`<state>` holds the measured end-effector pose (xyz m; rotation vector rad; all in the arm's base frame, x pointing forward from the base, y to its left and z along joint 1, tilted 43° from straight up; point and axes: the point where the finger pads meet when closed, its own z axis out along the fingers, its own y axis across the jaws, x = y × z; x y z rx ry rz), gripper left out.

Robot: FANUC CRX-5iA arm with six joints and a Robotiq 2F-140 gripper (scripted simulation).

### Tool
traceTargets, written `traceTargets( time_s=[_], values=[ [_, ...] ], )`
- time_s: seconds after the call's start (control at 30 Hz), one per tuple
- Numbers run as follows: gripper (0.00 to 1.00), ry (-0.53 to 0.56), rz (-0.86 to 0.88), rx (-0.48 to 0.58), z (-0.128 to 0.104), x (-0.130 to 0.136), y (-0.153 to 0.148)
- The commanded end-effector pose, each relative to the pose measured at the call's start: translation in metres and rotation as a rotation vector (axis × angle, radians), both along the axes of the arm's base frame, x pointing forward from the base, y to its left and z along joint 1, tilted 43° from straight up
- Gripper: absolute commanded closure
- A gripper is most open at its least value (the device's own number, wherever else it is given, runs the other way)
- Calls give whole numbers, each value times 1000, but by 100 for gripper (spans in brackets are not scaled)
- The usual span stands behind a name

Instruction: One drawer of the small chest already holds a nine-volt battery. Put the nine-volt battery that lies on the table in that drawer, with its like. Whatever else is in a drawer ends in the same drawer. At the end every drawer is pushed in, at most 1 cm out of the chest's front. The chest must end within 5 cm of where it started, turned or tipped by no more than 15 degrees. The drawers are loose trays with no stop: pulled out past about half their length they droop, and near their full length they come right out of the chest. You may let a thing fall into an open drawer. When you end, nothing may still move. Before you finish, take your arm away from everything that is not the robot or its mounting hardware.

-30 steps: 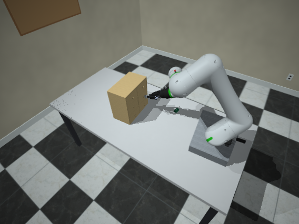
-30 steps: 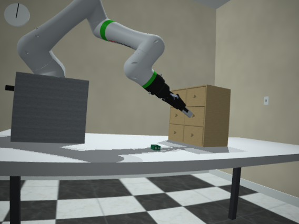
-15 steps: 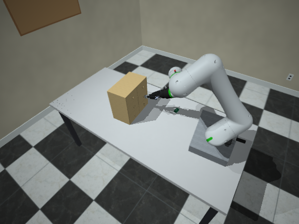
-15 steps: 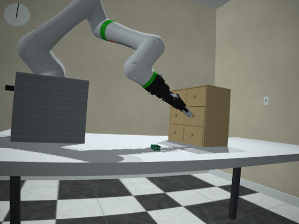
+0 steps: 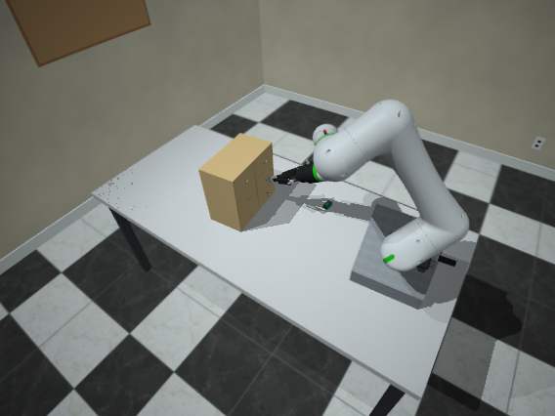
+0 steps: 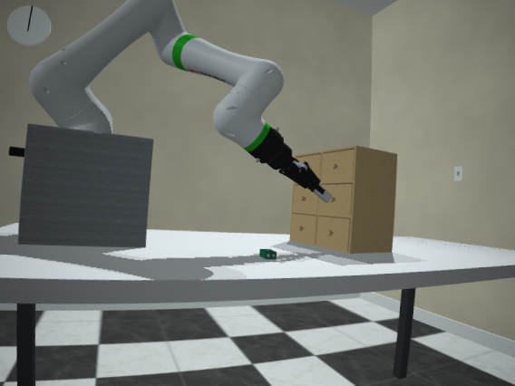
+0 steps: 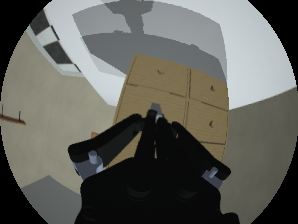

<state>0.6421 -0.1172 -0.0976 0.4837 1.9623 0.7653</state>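
The small wooden chest stands on the white table, with two columns of three drawers, all of which look pushed in. It also shows in the exterior view and in the wrist view. The green nine-volt battery lies on the table in front of the chest, in the arm's shadow, and shows in the exterior view. My gripper is shut, fingertips together, at the chest's front by the knob of a middle-row drawer. I cannot tell whether it touches the knob. The drawers' contents are hidden.
The arm's grey base block stands on the table's right part. The table's edge runs close behind the chest.
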Motion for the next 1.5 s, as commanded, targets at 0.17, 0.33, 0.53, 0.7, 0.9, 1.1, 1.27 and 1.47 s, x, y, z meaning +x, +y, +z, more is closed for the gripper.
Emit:
traceTargets(
  time_s=[0.17,0.33,0.53,0.7,0.9,1.1,1.27,1.47],
  values=[
    [100,0,0,0,0,0,0],
    [100,0,0,0,0,-10,0],
    [100,0,0,0,0,-39,1],
    [100,0,0,0,0,-48,1],
    [100,0,0,0,0,-52,1],
    [100,0,0,0,7,-76,-5],
    [100,0,0,0,11,-90,-8],
    [100,0,0,0,14,-100,-11]
  ],
)
